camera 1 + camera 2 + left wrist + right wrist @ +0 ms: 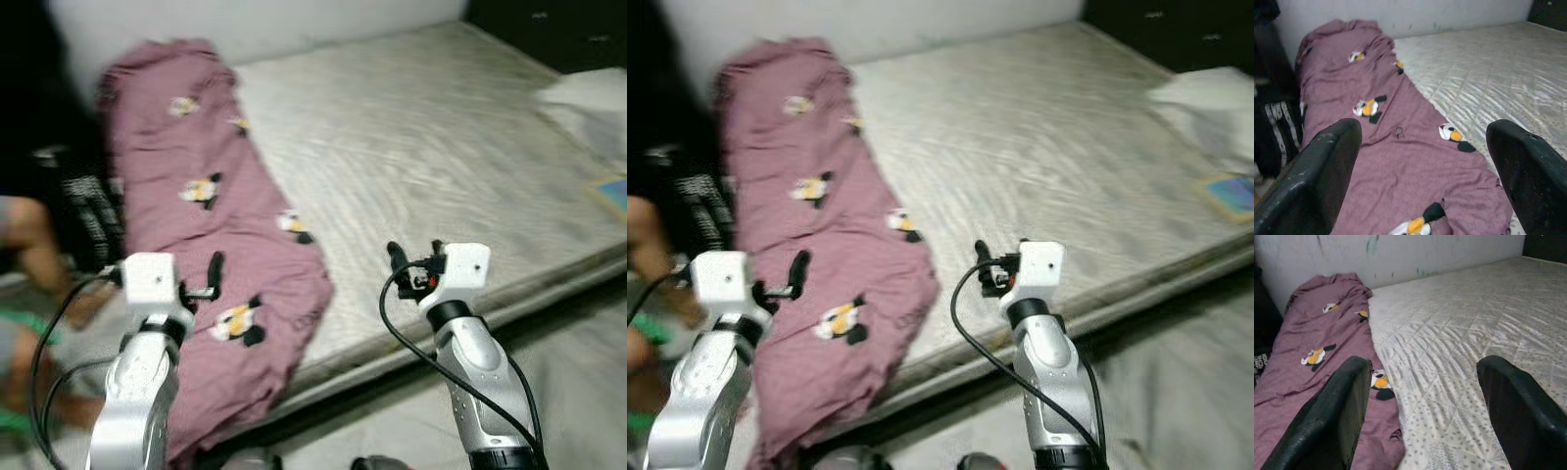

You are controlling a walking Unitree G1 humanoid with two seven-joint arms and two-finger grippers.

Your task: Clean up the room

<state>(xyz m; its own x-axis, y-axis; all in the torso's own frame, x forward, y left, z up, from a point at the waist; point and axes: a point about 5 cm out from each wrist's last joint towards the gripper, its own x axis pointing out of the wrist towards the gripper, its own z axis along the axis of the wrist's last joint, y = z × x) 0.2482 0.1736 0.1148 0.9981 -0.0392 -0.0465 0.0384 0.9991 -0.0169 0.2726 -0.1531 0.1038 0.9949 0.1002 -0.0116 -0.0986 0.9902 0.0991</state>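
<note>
purple blanket on mattress

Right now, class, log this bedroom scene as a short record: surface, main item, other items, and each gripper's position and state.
surface: bare quilted mattress
main item: mauve blanket with cartoon prints, lying along the mattress's left side, its end hanging over the near edge
other items: white cloth and a book at far right
left gripper: above the blanket, fingers open
right gripper: above the mattress, fingers open

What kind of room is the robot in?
Most likely a bedroom. There is a big bare quilted white mattress, a mauve blanket with cartoon bird prints lying along one side, and a white pillow at the far corner.
</note>
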